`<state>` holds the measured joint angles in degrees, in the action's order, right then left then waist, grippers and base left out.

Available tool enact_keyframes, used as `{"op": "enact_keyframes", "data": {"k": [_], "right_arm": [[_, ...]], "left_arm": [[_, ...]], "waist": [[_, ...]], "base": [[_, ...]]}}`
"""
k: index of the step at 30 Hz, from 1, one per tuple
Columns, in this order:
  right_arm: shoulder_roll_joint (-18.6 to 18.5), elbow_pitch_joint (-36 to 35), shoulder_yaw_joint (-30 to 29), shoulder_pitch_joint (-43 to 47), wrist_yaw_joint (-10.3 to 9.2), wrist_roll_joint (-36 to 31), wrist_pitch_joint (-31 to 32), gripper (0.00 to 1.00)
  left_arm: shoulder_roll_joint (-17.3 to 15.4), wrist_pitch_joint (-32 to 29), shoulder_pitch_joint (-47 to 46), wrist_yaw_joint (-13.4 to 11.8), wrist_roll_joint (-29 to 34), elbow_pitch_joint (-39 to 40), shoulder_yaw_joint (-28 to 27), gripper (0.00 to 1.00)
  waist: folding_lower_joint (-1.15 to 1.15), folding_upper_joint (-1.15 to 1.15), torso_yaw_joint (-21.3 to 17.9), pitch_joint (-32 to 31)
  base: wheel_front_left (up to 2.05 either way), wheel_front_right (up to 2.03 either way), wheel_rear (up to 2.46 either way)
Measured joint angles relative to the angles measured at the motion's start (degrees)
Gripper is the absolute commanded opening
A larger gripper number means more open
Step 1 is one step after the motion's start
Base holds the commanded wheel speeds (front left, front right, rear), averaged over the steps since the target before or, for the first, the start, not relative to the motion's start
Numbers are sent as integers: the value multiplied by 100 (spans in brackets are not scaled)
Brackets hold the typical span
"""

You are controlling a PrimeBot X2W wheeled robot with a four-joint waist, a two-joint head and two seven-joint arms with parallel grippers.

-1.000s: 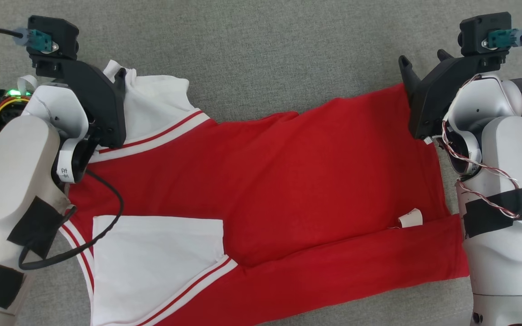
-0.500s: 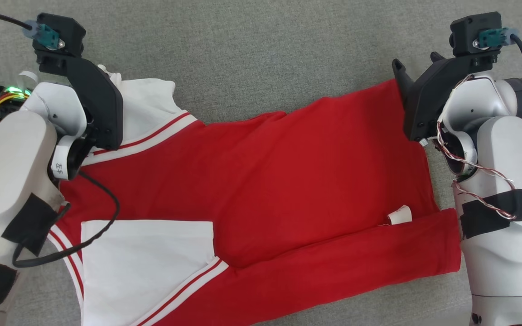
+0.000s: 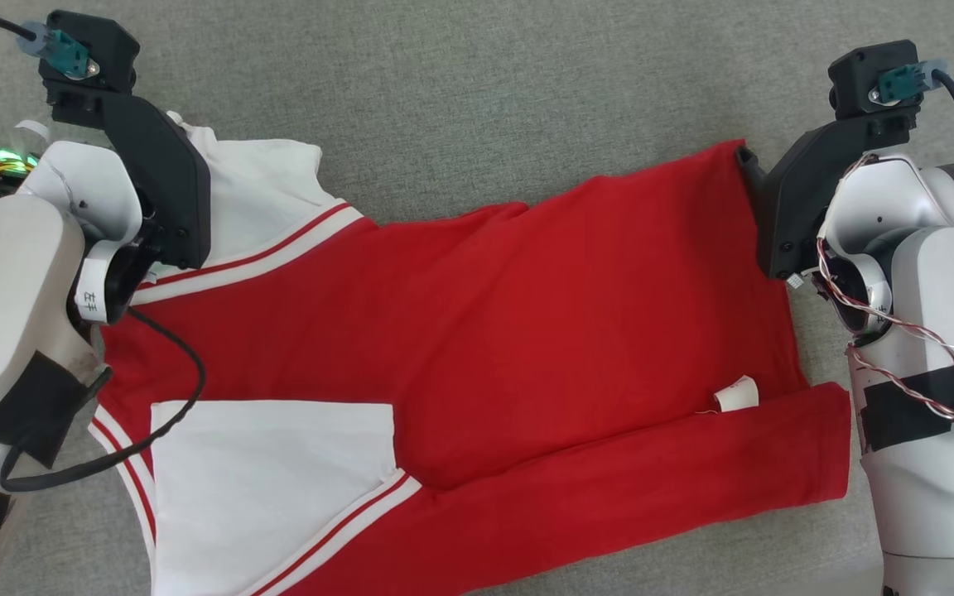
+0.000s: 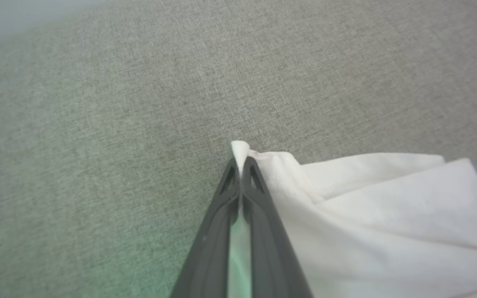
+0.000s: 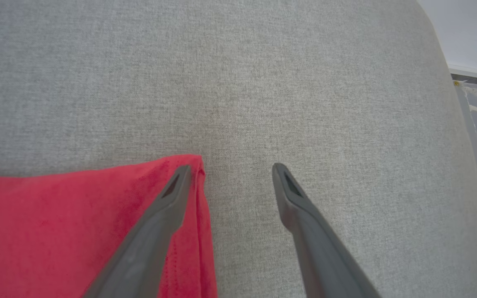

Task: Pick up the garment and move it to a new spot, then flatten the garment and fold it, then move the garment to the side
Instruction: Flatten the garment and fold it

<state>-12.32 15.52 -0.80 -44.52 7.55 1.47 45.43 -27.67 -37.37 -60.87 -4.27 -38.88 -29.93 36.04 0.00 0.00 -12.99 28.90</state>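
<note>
Head view: red-and-white garment [image 3: 477,331] lies spread mid-frame on grey fabric surface [image 3: 477,83], likely for flattening. Left wrist view: left gripper [image 4: 241,167] clamps tight on its white corner, centre, probably to tension it. Right wrist view: right gripper [image 5: 231,167] gapes wide, empty, straddling red corner; pale wall [image 5: 470,33], floor [image 5: 476,120] upper right.

The garment [image 3: 477,331] lies spread nearly flat on the grey fabric surface [image 3: 485,99], its length running left to right. It is mostly red, with white panels edged in red and white stripes at the left end. One long red strip of the body is folded along the near edge, reaching right. A small white label [image 3: 736,396] curls near the right end. The far left white corner is pinched in the left hand [image 4: 240,165].
</note>
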Motion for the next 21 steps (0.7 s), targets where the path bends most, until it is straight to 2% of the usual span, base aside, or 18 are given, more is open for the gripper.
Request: {"op": "enact_keyframes", "data": {"k": [12,13,14,15,16,21], "right_arm": [[-427,702,848,-319,-2,767,125,100],[-475,735,920,-338,-15,828,152,58],[-512,764,992,-354,-15,892,153,37],[-543,784,1051,-366,-15,966,147,22],[-572,806,1091,-372,-15,1012,129,0],[-592,993,846,-399,5,834,-339,0]], "left_arm": [[67,-3,-20,-22,-104,108,-20,0],[74,-2,-20,-21,-105,107,-23,0],[78,2,-20,-18,-113,109,-23,0],[80,58,-19,7,-127,108,-35,0],[81,107,-14,15,-165,103,-42,0],[88,676,47,30,-126,51,-100,0]], "waist": [[0,0,139,110],[0,0,147,111],[0,0,153,110],[0,0,158,108],[-1,0,160,103],[1,0,147,45]], "base": [[0,0,0],[0,0,0],[0,0,0],[0,0,0],[0,0,0],[0,0,0]]}}
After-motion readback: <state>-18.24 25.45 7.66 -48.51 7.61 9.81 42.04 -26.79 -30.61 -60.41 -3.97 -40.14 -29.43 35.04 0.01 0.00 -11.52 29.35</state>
